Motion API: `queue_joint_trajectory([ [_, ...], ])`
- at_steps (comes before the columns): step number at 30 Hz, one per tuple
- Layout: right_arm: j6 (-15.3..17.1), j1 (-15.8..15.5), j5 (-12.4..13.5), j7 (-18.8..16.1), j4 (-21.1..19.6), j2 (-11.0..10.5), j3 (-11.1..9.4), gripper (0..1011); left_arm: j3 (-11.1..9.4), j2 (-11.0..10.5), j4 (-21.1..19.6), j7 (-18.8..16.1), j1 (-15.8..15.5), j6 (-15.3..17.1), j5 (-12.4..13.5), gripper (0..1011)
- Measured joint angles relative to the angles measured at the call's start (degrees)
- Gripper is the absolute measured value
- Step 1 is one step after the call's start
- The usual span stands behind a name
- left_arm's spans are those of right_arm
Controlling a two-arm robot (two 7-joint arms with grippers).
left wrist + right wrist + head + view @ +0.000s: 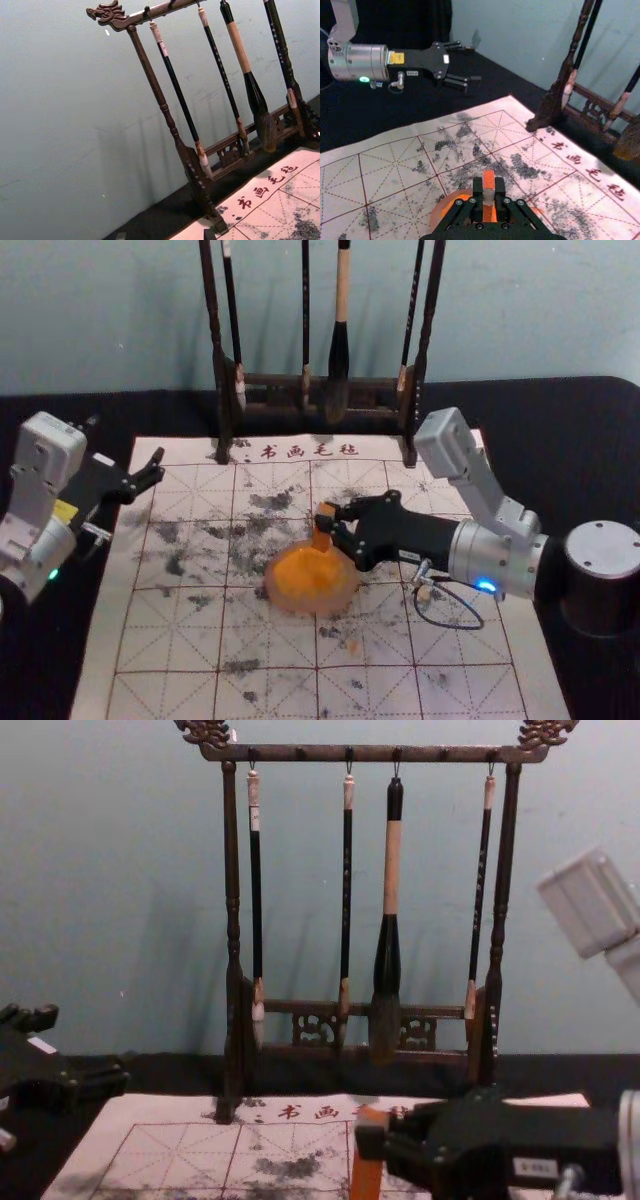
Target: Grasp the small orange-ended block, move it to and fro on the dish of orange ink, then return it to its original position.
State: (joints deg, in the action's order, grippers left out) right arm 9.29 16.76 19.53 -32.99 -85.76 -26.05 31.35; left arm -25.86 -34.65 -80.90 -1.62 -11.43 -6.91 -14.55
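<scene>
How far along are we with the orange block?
The grasp looks done: the right pincer is shut on the block. In hand is the inking: the block's lower end is at the ink in the dish, though contact and completed strokes can't be confirmed. Remaining, probably: finish moving to and fro, then return the block.

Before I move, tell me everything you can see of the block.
The block is narrow, straight-sided and mostly orange, with a pale patch by the fingertips. The right gripper grips it from both sides near its top. It stands nearly upright, leaning slightly, its lower end down at the orange ink in the dish. I can't tell its material or how firmly it presses.
</scene>
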Motion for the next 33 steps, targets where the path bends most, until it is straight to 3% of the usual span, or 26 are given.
queue_joint_trajectory([
  [19, 0.44, 3.03, -0.18, 0.57, 5.80, 2.56, 2.91, 127, 0.00, 0.00, 0.00, 0.00, 0.00, 0.00, 0.00, 1001],
  [33, -0.05, 3.54, -0.36, 1.36, 7.13, 3.49, 2.86, 126, 0.00, 0.00, 0.00, 0.00, 0.00, 0.00, 0.00, 1001],
])
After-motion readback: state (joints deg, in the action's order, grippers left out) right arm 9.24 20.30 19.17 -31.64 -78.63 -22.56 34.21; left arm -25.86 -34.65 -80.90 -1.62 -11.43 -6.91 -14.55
